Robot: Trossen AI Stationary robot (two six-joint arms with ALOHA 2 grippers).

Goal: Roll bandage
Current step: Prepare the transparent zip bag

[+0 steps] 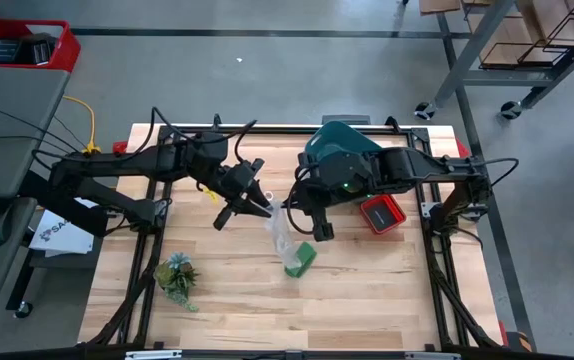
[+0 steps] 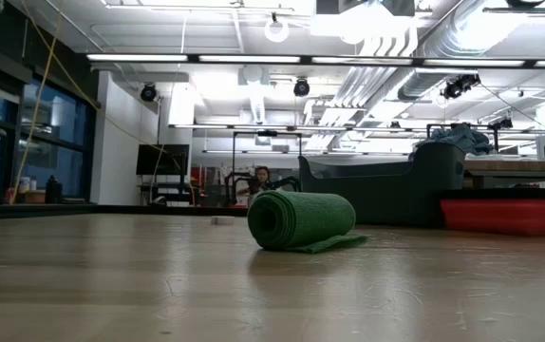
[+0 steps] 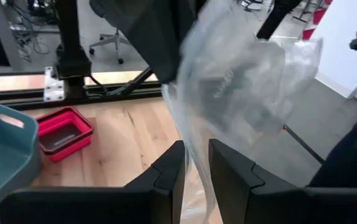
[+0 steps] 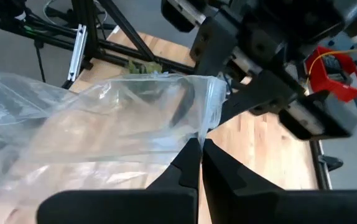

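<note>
The bandage is a small green roll lying on its side on the table's middle, its loose end flat beside it. No gripper touches it. Just beyond it, my right gripper holds a clear plastic bag, my left gripper's fingers open around its edge, above the table. The bag fills the left wrist view and the right wrist view. Neither gripper nor the bag shows in the low view. My left gripper has the clear bag's film between its two open fingers, not pinched, coming from the table's left. The bag spreads out beyond the fingers, clear of the table. One layer or several, I cannot tell. My right gripper pinches the bag's open rim at a corner between its two fingers, at their free ends, coming from the table's right. The bag billows away from the fingers, slack and clear of the table.
A teal bin stands at the back, under the right arm, with a red container to its right. A small leafy plant stands at the front left. Bare wood lies along the near edge.
</note>
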